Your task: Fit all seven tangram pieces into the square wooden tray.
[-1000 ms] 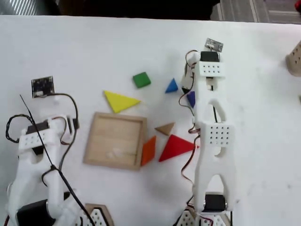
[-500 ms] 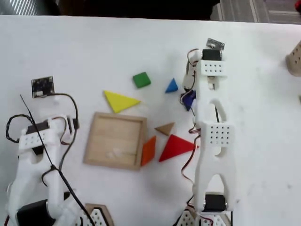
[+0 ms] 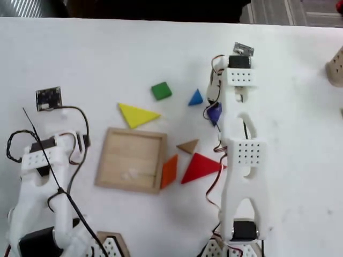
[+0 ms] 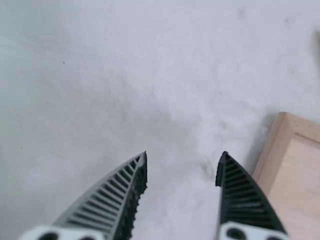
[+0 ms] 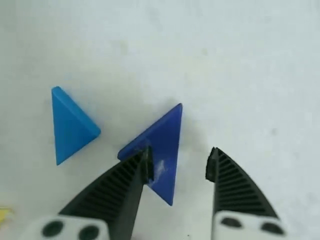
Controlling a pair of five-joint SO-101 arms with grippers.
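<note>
The square wooden tray (image 3: 131,159) lies empty at the table's middle. Around it are a yellow triangle (image 3: 136,114), a green square (image 3: 161,90), a light blue triangle (image 3: 195,97), a tan triangle (image 3: 188,145), an orange parallelogram (image 3: 169,171) and a red triangle (image 3: 201,167). A dark blue triangle (image 3: 215,113) peeks out beside the right arm (image 3: 241,150). My right gripper (image 5: 178,162) is open low over this dark blue triangle (image 5: 157,150), one fingertip on its edge, the light blue triangle (image 5: 70,125) beside it. My left gripper (image 4: 182,160) is open above bare table, next to the tray's corner (image 4: 290,165).
The left arm (image 3: 43,166) stands at the tray's left with loose cables. A small black board (image 3: 48,97) lies behind it. A tan object (image 3: 335,67) sits at the right edge. The far strip of the table is open white surface.
The right arm's wrist has shifted slightly over the dark blue triangle, which now shows a little more beside it. The left arm and the other pieces have stayed put.
</note>
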